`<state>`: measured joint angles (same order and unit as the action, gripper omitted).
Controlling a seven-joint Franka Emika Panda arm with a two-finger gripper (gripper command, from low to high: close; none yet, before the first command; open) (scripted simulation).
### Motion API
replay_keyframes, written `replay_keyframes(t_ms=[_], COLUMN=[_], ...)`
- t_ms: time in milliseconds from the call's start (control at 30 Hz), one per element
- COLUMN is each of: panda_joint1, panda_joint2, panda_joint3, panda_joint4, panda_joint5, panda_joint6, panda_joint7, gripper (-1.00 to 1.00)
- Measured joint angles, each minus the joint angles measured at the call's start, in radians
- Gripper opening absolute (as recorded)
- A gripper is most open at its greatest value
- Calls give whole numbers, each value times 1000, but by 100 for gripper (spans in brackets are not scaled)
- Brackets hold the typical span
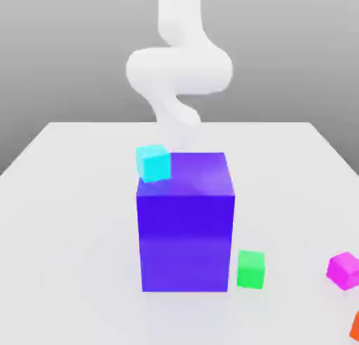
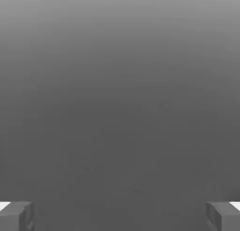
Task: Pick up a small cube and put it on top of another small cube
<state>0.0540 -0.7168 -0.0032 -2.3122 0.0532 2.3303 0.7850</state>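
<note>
Approach hasn't really been started yet: gripper (image 2: 120,218) is spread wide with nothing held, magenta cube (image 1: 343,270) is sat near the exterior view's right edge, well apart from green cube (image 1: 250,268), so a descent onto magenta is needed first.

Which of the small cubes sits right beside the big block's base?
The green cube, by the blue-violet block's lower corner on the exterior view's right. The magenta cube lies farther right.

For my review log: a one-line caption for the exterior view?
White arm behind a big blue block, cyan cube at its top edge; green cube, pink cube on the table.
</note>
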Motion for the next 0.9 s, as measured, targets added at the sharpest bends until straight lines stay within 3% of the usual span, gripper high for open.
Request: replay_keyframes(t_ms=[267, 500, 700, 900], panda_joint1=[153, 246, 341, 452], panda_joint2=[272, 501, 693, 879], panda_joint3=[35, 123, 199, 194], panda_joint4=[-38, -71, -104, -140], panda_joint5=[149, 207, 154, -15], panda_joint6=[93, 176, 263, 352], panda_joint7=[-30, -7, 86, 263], gripper=[0, 0, 0, 0])
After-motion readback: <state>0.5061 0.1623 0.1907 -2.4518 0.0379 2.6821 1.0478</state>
